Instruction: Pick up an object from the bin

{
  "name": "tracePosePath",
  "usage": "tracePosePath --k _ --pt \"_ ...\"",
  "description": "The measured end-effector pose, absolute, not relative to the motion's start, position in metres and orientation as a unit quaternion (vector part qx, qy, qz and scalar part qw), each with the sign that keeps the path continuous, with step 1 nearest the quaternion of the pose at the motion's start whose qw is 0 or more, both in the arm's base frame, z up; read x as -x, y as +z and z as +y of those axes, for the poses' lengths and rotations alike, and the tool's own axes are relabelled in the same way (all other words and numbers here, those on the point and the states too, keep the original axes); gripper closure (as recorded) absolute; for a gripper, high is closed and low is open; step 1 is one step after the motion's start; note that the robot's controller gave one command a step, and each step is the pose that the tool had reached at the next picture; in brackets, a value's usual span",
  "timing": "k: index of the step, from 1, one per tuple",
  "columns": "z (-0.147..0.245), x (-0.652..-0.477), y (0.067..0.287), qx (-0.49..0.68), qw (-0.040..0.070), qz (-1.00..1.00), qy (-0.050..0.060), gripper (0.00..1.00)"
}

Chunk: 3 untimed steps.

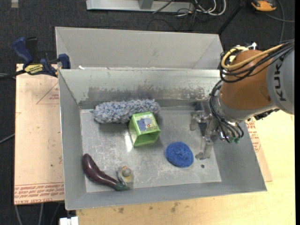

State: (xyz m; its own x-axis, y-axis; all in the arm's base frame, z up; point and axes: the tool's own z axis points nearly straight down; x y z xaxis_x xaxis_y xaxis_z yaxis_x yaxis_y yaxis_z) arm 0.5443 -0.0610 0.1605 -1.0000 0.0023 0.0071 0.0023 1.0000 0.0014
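My gripper (202, 146) hangs low at the right side of the bin, its thin metal fingers pointing down toward the floor with nothing between them. A round blue scrub pad (179, 154) lies flat just left of the fingertips, apart from them. Further left stands a small green box (144, 129), tilted on the floor.
A long blue-grey fuzzy duster (125, 110) lies along the back wall. A dark purple eggplant toy (97, 172) sits in the front left corner, with a small round greyish thing (125, 174) beside its stem. The orange-covered arm reaches in over the right rim.
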Motion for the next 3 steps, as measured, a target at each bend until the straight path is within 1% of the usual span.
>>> tracePosePath --k 1,2,3 --pt "-0.061 -0.546 0.165 0.0 0.0 -1.0 0.0 0.0" --pt "-0.052 -0.547 0.124 -0.015 -0.005 -1.0 0.0 0.0" --pt "-0.04 -0.547 0.089 -0.102 0.002 -0.995 -0.001 0.0"
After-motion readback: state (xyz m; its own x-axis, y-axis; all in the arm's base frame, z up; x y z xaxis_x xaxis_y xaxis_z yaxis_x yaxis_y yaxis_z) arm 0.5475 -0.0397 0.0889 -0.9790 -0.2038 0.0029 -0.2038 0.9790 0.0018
